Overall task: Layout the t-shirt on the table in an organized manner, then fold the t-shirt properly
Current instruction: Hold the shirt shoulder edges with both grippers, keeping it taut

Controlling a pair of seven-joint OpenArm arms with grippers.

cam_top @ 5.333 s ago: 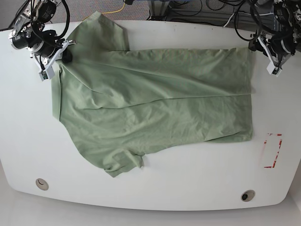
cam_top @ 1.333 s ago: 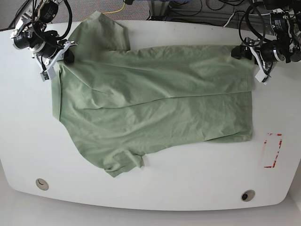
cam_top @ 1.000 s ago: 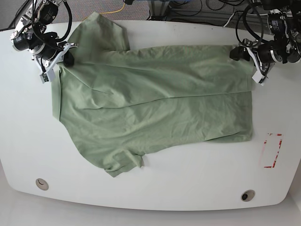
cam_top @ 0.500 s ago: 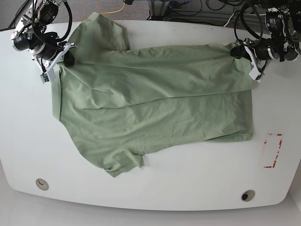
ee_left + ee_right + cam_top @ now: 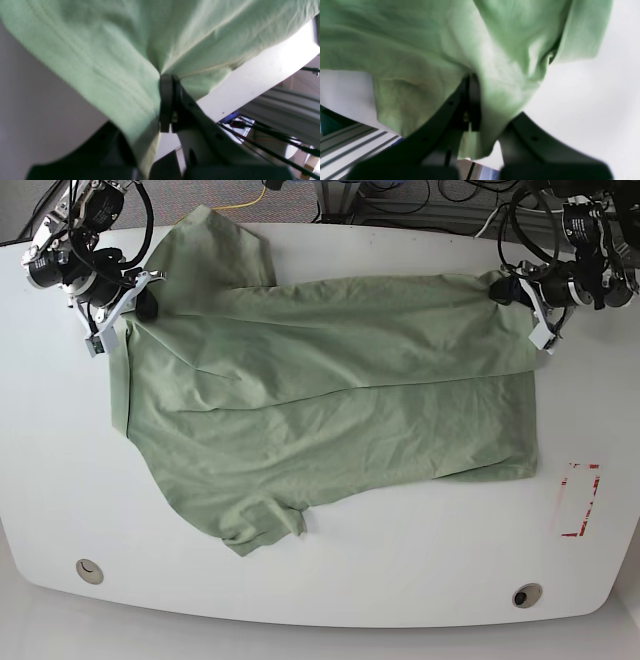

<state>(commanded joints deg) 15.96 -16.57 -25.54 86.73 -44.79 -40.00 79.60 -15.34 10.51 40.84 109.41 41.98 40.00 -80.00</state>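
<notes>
T-shirt (image 5: 320, 400) spread across the table (image 5: 420, 560), far edge. Left gripper (image 5: 520, 298) pinching the hem corner, right gripper (image 5: 135, 298) clamped on the shoulder. Best approach: pull apart evenly, keep fabric low & taut, no jerking.

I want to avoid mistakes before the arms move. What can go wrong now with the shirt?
1. The left gripper and right gripper each pinch only a small bit of the t-shirt, so the cloth may slip out when pulled.
2. The far sleeve reaches the edge of the table; a pull that way might drag it off.
3. The near sleeve lies bunched and may fold crooked.
</notes>
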